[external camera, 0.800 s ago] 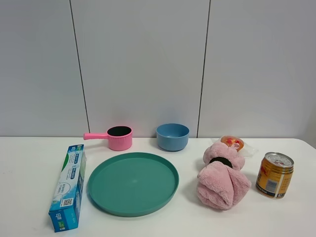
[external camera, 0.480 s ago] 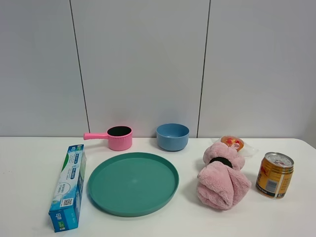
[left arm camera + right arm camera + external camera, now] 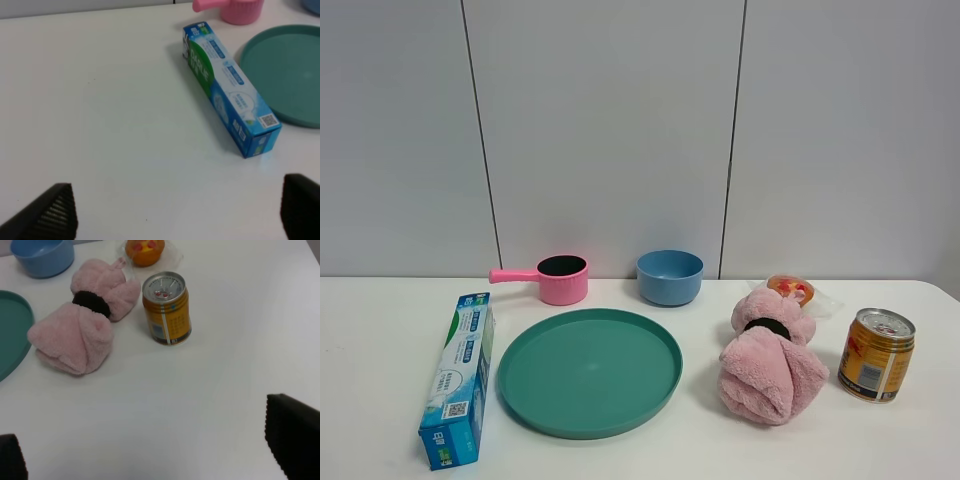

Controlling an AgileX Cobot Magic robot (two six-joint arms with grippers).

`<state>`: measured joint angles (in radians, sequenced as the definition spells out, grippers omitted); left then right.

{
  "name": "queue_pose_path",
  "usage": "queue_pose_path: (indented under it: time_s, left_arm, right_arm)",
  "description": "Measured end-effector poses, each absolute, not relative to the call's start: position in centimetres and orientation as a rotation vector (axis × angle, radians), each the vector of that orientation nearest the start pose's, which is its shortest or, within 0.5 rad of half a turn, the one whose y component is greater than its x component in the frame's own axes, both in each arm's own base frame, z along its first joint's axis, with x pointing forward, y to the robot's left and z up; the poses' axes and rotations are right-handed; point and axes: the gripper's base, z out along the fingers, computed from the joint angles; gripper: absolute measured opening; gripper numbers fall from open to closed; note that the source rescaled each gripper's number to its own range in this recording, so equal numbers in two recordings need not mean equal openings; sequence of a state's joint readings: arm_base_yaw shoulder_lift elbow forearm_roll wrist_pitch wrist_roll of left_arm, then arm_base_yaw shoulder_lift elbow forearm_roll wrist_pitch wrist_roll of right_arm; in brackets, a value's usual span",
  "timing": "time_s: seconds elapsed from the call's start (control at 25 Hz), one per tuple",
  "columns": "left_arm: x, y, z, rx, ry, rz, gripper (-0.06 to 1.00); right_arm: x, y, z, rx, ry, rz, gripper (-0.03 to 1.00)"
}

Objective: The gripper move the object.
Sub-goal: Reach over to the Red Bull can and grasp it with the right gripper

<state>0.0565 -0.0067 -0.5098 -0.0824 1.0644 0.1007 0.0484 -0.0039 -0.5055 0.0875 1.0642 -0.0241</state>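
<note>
The gold-yellow can with a silver top stands upright on the white table at the right, beside the pink towel bundle. The right wrist view shows the can ahead of my right gripper, well apart from it. The right gripper's black fingertips stand wide apart and hold nothing. My left gripper is open and empty over bare table, short of the blue toothpaste box. Neither gripper shows in the exterior high view.
A teal plate lies at the middle, the toothpaste box to its left. A pink saucepan and a blue bowl stand at the back by the wall. A small orange bun in wrap sits behind the towel.
</note>
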Motion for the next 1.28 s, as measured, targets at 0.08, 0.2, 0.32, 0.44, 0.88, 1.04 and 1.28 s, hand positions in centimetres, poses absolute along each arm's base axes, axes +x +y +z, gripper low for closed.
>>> queue_pose_path:
  time_s: [0.08, 0.2, 0.32, 0.44, 0.88, 1.04, 1.28]
  left_arm:
    - [-0.7, -0.7, 28.0, 0.05, 2.028, 0.001, 1.0]
    - [-0.7, -0.7, 28.0, 0.049, 2.028, 0.0, 1.0]
    - [-0.7, -0.7, 28.0, 0.049, 2.028, 0.0, 1.0]
    - [-0.7, -0.7, 28.0, 0.049, 2.028, 0.0, 1.0]
    - [-0.7, -0.7, 28.0, 0.05, 2.028, 0.001, 1.0]
    - [-0.7, -0.7, 28.0, 0.05, 2.028, 0.001, 1.0]
    - [-0.7, -0.7, 28.0, 0.049, 2.028, 0.0, 1.0]
  right_arm:
    - [-0.7, 0.7, 27.9, -0.078, 2.036, 0.12, 0.92]
    - [-0.7, 0.7, 27.9, -0.078, 2.036, 0.12, 0.92]
    - [-0.7, 0.7, 27.9, -0.079, 2.036, 0.126, 0.92]
    - [-0.7, 0.9, 27.9, -0.078, 2.035, 0.163, 0.92]
    - [0.0, 1.8, 31.3, -0.098, 1.89, 0.274, 0.92]
    - [1.8, 2.0, 35.2, -0.173, 1.857, 0.239, 0.92]
    - [8.3, 2.2, 38.3, -0.28, 1.974, 0.164, 0.92]
